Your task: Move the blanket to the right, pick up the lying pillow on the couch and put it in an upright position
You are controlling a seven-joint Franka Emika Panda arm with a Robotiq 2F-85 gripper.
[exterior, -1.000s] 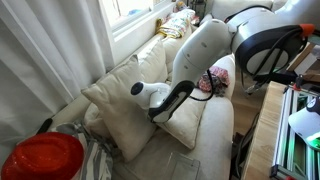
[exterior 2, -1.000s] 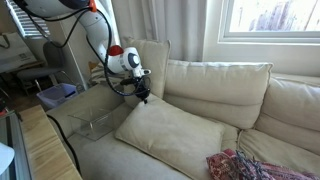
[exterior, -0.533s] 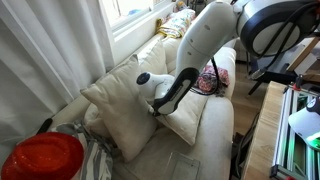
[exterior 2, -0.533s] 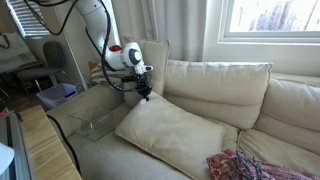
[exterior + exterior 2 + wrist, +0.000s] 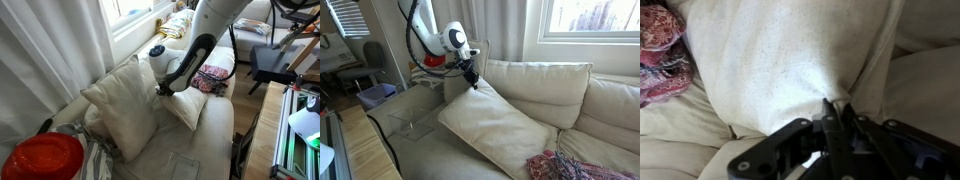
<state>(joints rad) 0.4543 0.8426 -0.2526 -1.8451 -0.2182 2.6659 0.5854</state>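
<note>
Bright window and curtains behind the couch (image 5: 545,85) | pillow (image 5: 495,130) tilted on the seat, one corner held high near the armrest end, probably to tip it upright | blanket (image 5: 565,167) bunched right beside the pillow, against its lower edge | gripper (image 5: 473,83) clenched on that pillow corner's fabric

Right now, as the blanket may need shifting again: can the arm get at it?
Probably not yet: its jaws grip the pillow by a corner, and the blanket lies past it, along the couch.
</note>
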